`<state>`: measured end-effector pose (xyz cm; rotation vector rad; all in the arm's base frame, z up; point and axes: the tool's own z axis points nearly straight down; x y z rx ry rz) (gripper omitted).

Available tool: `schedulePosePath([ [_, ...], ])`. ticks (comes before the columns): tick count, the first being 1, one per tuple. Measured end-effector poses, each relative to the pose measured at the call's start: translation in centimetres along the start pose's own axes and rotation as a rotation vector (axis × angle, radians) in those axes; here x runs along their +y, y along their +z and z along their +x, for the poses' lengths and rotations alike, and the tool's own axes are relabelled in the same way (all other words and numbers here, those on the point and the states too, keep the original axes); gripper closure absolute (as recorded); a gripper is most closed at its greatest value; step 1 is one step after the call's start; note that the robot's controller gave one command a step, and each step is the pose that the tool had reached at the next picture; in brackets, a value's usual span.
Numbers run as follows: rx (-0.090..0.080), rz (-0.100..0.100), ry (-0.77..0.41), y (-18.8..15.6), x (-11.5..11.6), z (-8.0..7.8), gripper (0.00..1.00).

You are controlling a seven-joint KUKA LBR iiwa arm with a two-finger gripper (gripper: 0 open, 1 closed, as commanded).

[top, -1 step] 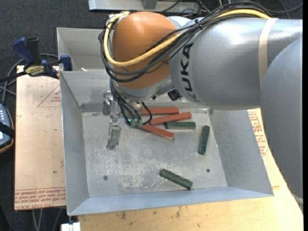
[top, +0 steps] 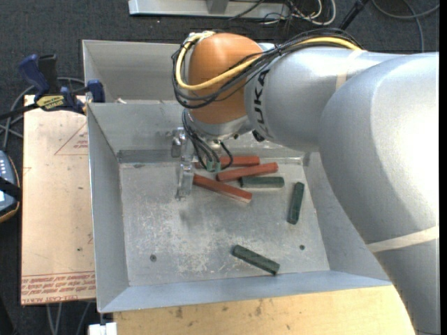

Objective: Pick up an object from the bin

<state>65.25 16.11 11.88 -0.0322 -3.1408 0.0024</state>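
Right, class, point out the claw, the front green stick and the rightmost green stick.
claw point(top: 184, 187), camera view, its lower tip.
front green stick point(top: 255, 259), camera view, its middle.
rightmost green stick point(top: 296, 202), camera view, its middle.

three dark green sticks point(top: 255, 259) and what look like three red sticks point(top: 223, 188), some partly hidden.

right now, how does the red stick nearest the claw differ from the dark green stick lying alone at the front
Colour: the red stick is orange-red, the green stick dark green. Place: the red stick lies beside the claw, in a small heap of sticks; the green stick lies alone toward the front of the bin. Both are slim straight bars lying flat, slanting down to the view's right.
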Motion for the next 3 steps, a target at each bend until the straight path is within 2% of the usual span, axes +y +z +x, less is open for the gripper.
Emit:
schedulePosePath([
  [1, 0.002, 0.000, 0.131, 5.1, -8.6, 2.5, 0.00],
  [2, -0.003, -0.004, 0.126, 4.8, -8.2, 2.3, 1.00],
  [3, -0.011, -0.002, -0.331, -8.2, -7.3, 0.4, 1.00],
])
